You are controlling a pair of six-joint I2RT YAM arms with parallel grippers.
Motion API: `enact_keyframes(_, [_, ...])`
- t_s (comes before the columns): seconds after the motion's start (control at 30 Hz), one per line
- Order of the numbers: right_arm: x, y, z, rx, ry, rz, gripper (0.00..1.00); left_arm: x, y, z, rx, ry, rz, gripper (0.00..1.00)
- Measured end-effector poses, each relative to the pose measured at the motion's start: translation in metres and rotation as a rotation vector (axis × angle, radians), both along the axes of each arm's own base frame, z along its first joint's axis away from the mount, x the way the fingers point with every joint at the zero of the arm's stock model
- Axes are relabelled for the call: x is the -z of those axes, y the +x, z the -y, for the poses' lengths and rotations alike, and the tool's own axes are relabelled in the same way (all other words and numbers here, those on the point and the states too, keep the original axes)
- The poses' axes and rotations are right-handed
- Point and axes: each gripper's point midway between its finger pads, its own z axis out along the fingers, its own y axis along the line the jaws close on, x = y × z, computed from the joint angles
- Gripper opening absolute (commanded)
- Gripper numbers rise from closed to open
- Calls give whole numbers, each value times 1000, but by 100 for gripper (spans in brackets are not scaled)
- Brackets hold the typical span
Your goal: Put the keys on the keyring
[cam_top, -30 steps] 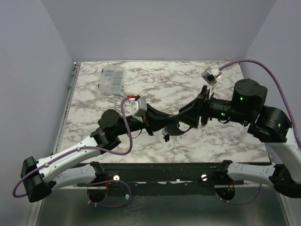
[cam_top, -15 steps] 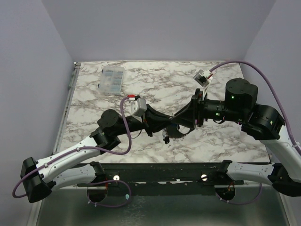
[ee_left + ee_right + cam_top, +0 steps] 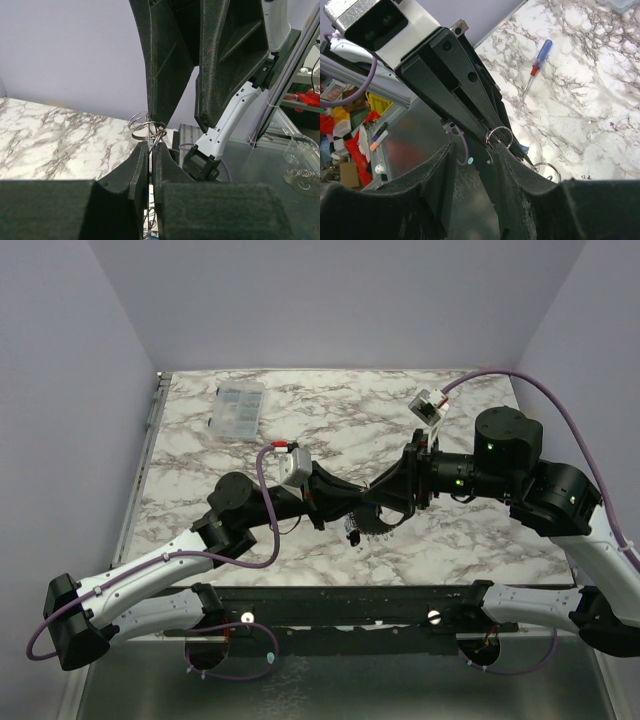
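Top view: the left gripper (image 3: 354, 508) and the right gripper (image 3: 386, 506) extend level toward each other, tips meeting above the marble table (image 3: 480, 540). A clear compartment box (image 3: 238, 410) lies well apart, far left of the fingers; its contents are too small to tell.

Left wrist view: the left fingers are pinched on the keyring (image 3: 146, 129), which stands just above their tips. One right finger touches it from above.

Right wrist view: the right fingers stand apart, the left gripper's tip beside the right-hand one. A blue-handled screwdriver (image 3: 536, 67) lies on the table beyond.
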Motion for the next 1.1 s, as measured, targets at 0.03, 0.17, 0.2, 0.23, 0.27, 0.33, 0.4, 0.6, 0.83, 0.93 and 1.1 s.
enact_keyframes(0.03, [0,0,0,2,-1,0,46,0,0,0,0,0,0,0])
enact_keyframes(0.17, [1,3,1,20,-4,3,50,0,-1,0,4,0,0,0])
enact_keyframes(0.2, [1,5,1,26,-5,6,50,0,-1,0,6,0,0,0])
enact_keyframes(0.23, [1,5,1,30,-6,7,50,0,-1,0,8,1,-1,0])
enact_keyframes(0.27, [1,6,2,36,-6,8,49,0,-2,0,10,1,0,0])
enact_keyframes(0.33, [1,8,2,46,-8,11,48,0,-3,0,15,2,-1,0])
enact_keyframes(0.4, [1,8,3,49,-9,12,46,0,-3,0,18,2,-2,0])
enact_keyframes(0.6, [3,9,1,47,-8,7,37,3,-3,2,24,8,-9,0])
enact_keyframes(0.83, [12,9,-6,25,-19,-21,18,5,-3,3,27,13,-13,0])
enact_keyframes(0.93, [15,9,-6,27,-25,-28,10,5,-4,3,31,14,-12,0])
enact_keyframes(1.1, [15,8,-6,30,-19,-31,9,5,-5,3,37,15,-10,0])
